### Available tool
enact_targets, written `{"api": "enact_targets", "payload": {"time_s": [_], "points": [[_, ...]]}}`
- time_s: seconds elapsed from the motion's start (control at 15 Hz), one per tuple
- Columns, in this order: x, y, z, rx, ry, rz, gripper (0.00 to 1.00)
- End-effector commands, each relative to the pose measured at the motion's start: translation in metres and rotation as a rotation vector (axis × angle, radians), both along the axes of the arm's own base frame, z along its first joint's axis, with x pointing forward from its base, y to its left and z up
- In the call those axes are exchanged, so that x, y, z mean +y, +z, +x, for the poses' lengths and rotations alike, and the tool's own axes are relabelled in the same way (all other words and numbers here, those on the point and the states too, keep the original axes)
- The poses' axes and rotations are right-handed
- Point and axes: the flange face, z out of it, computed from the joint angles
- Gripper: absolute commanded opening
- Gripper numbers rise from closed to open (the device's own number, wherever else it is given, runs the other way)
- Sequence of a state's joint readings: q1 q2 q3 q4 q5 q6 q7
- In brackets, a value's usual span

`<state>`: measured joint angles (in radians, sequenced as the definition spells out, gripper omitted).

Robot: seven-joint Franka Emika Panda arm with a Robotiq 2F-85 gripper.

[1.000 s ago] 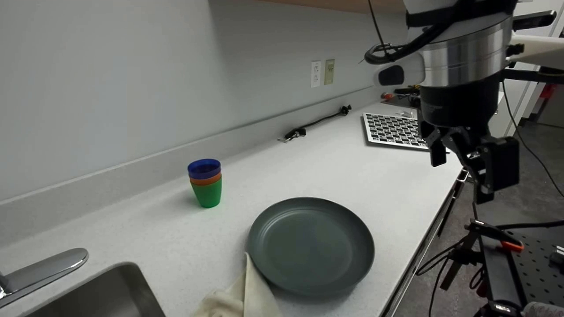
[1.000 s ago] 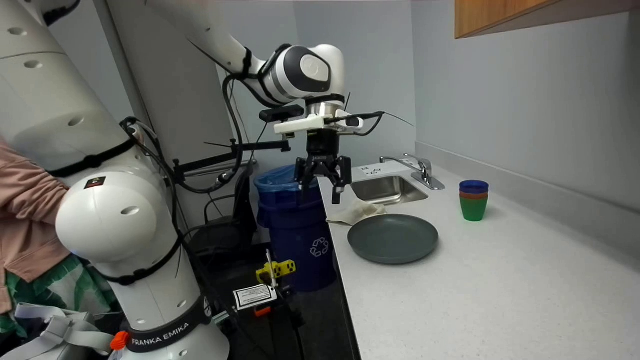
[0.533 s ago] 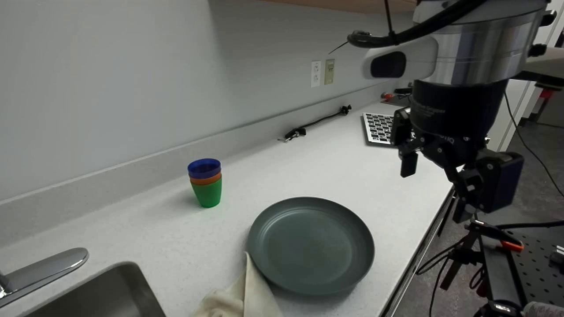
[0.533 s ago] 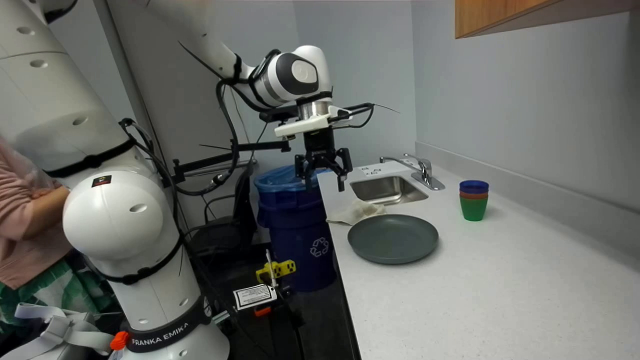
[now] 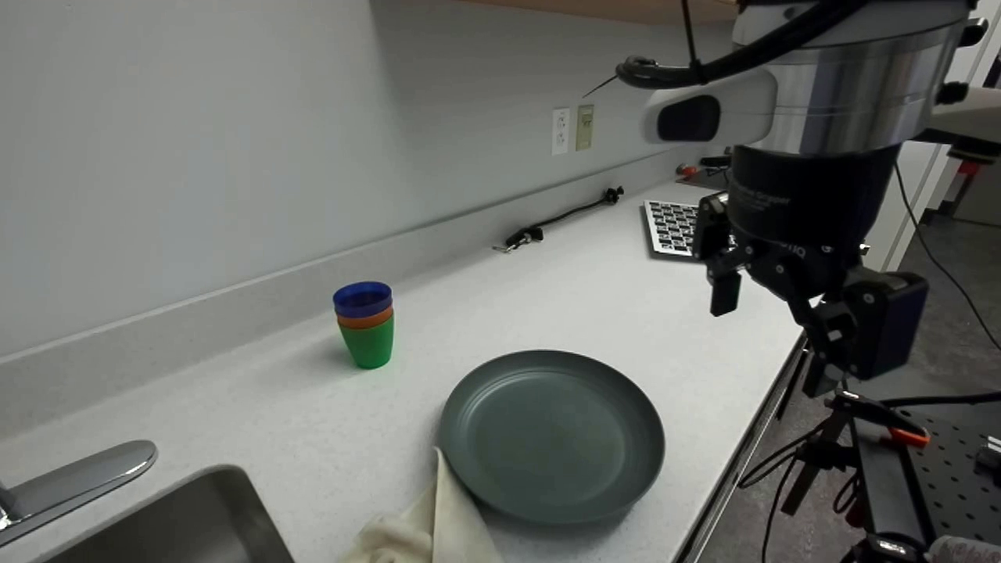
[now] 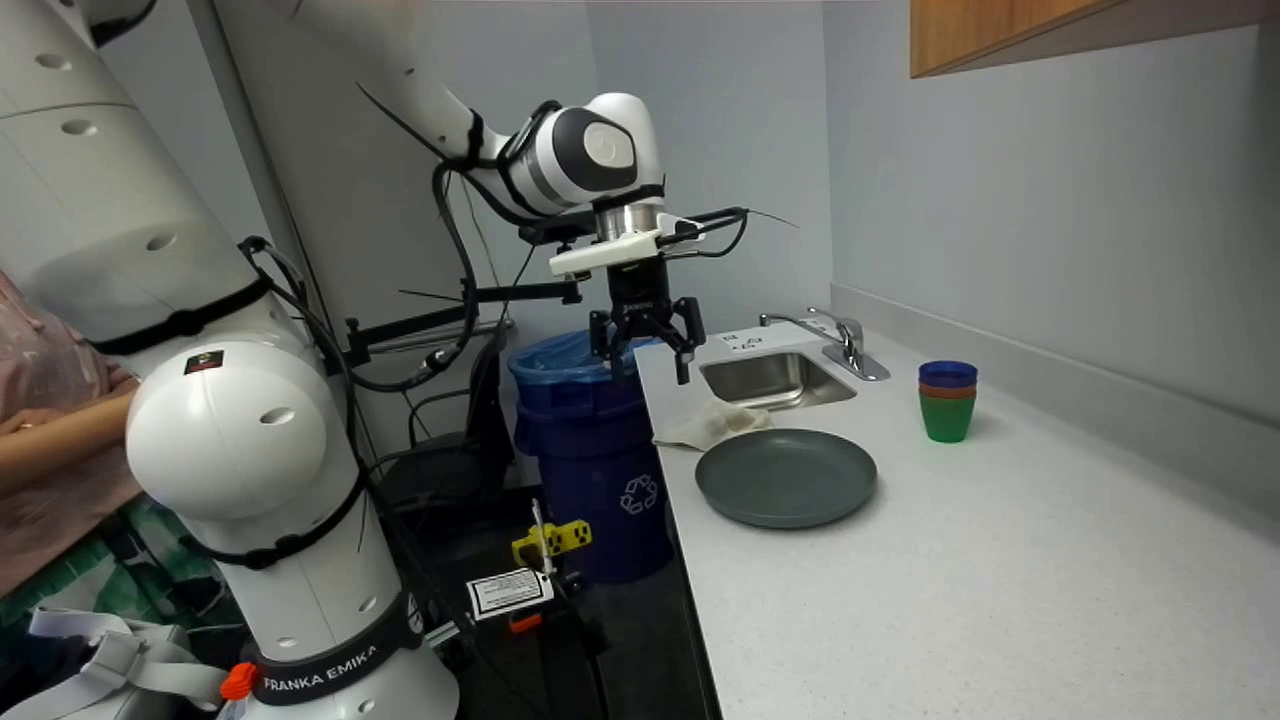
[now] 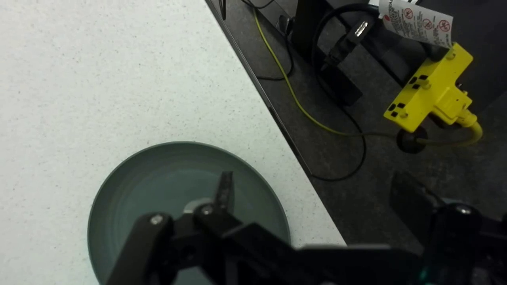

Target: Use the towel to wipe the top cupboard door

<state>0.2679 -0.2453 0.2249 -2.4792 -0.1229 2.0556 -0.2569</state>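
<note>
The cream towel lies crumpled on the counter, beside and against the near edge of the dark green plate in an exterior view, as the towel [image 5: 434, 524] and plate [image 5: 551, 438] show; the towel [image 6: 712, 425] also lies behind the plate [image 6: 785, 480] in an exterior view. A wooden upper cupboard [image 6: 1000, 35] shows only its lower corner; its underside [image 5: 618, 8] shows at a top edge. My gripper [image 5: 770, 340] is open and empty, above the counter's front edge; it also shows in an exterior view [image 6: 648, 368]. In the wrist view the gripper [image 7: 315, 180] spans the counter edge, with the plate [image 7: 182, 174] below one finger.
Stacked coloured cups [image 5: 367, 336] stand near the wall. A sink [image 6: 770, 380] with a faucet [image 6: 850, 345] lies beyond the towel. A blue bin [image 6: 595, 470] stands beside the counter. A yellow power strip [image 7: 435, 91] is below the edge. A person [image 6: 60, 440] is behind the arm.
My open gripper has moved along the counter toward the sink end, growing larger in an exterior view, then has stayed almost still over the last half second. Towel, plate and cups have not moved.
</note>
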Motion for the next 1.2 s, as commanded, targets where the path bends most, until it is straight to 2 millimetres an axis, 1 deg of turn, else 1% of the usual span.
{"api": "enact_targets", "payload": {"time_s": [0.0, 0.4, 0.73, 0.93, 1.13], "points": [[0.009, -0.013, 0.015, 0.004, 0.023, 0.030, 1.00], [0.038, -0.037, 0.047, -0.060, 0.132, 0.183, 1.00], [0.077, -0.067, 0.065, -0.079, 0.241, 0.333, 1.00], [0.098, -0.089, 0.075, -0.086, 0.282, 0.371, 1.00], [0.117, -0.102, 0.085, -0.109, 0.301, 0.394, 1.00]]}}
